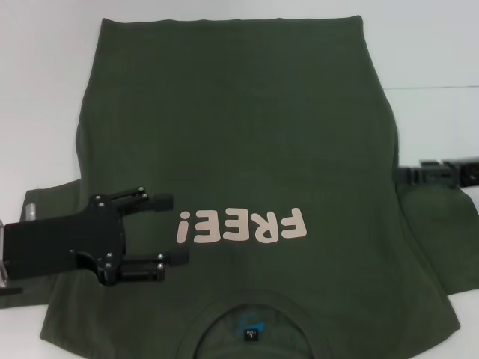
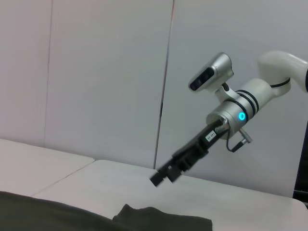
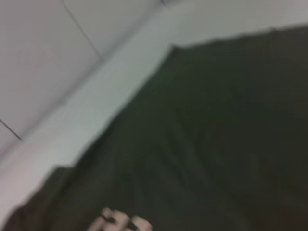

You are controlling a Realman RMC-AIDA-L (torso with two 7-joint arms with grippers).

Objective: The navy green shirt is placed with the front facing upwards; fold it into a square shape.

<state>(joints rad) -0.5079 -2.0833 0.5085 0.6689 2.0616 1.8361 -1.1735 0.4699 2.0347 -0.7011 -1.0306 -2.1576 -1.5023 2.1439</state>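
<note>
A: Where is the shirt lying?

B: Flat on the white table, print up. The collar is nearest the robot and the hem runs along the far side, so its long axis points straight away from the robot. The pink lettering sits just beyond the collar.

A: And the arms?

B: The left gripper is over the shirt's left side, beside the lettering, with its two fingers spread wide and nothing between them. They point across the chest toward the middle. The left sleeve lies behind it, under the wrist.

A: The right one?

B: The right gripper is at the shirt's right edge, just touching the outline, roughly level with the left one. Its fingers stand open, though I can't tell from here how wide.

A: So which is closer to the cloth to be folded?

B: By my reading, the left, since it is already above the fabric. The left sleeve and side seam lie outward from its fingertips, so it likely has to draw back toward that edge before gripping.
</note>
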